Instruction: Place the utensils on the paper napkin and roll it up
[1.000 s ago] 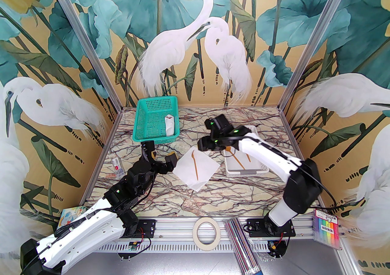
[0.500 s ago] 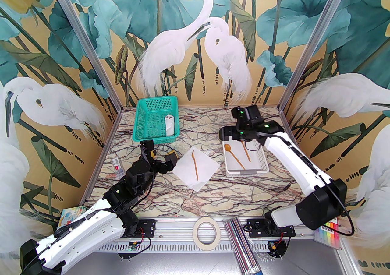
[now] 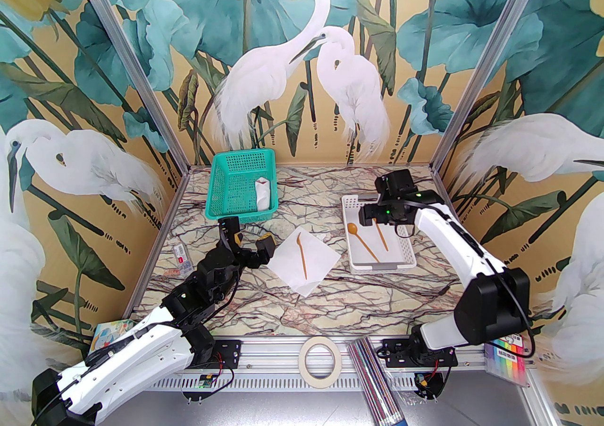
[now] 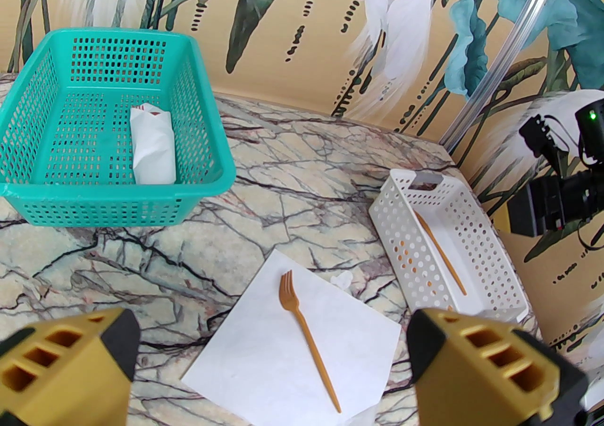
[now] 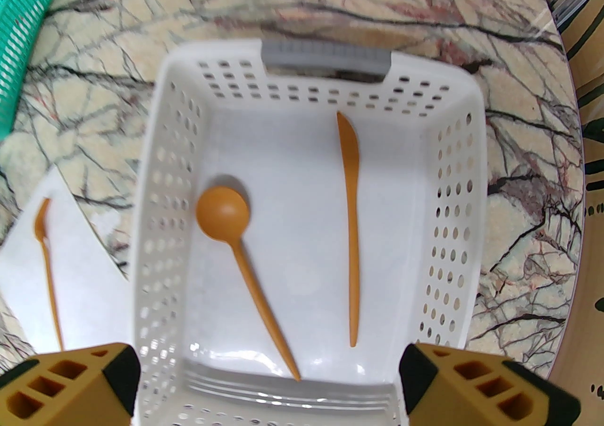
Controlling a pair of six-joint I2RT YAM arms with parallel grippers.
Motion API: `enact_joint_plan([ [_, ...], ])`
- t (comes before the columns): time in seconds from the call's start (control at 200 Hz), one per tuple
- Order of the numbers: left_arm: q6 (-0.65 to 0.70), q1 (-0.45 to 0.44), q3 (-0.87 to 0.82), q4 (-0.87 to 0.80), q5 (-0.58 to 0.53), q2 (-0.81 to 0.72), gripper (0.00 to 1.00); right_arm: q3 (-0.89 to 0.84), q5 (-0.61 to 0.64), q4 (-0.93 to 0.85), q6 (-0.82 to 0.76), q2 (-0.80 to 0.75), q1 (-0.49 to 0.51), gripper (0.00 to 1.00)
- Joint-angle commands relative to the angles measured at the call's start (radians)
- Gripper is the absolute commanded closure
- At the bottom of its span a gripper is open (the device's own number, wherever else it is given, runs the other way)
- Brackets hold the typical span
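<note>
We take the white tray as our mark. The right gripper hangs above it, fingers spread wide with nothing between them. Inside the tray lie the spoon and the knife, both running lengthwise, bowl and blade toward its far end; the spoon slants a little. The fingers' closing line crosses both handles, so we judge a pinch needs a descent and little turning. The paper napkin lies just beside the tray on the left arm's side, with the fork on it. The left gripper, also spread and empty, sits beyond the napkin from the tray; the right arm is far nearer. We can read no label or writing
</note>
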Motion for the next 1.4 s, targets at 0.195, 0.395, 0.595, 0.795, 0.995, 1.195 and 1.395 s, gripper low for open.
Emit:
enact_joint_plan([
  [0.195,0.018,0.006,0.020,0.078,0.034,0.056,0.01,-0.004,-0.022,0.009,-0.095,0.133,-0.005,0.04],
  [0.395,0.017,0.006,0.026,0.086,0.044,0.085,0.00,0.030,-0.036,-0.029,-0.100,0.241,-0.007,0.10],
  [0.595,0.011,0.007,0.027,0.088,0.043,0.091,0.00,0.041,-0.048,-0.037,-0.090,0.317,-0.006,0.21],
  [0.795,0.011,0.006,0.030,0.083,0.039,0.094,0.01,0.042,-0.050,-0.055,-0.081,0.355,-0.006,0.28],
  [0.995,0.011,0.007,0.030,0.076,0.035,0.094,0.01,0.038,-0.055,-0.073,-0.075,0.375,0.002,0.31],
  [1.195,0.012,0.006,0.032,0.073,0.031,0.096,0.01,0.039,-0.056,-0.076,-0.074,0.404,0.016,0.34],
  [1.395,0.012,0.007,0.038,0.063,0.031,0.096,0.01,0.045,-0.036,-0.079,-0.065,0.439,0.036,0.38],
])
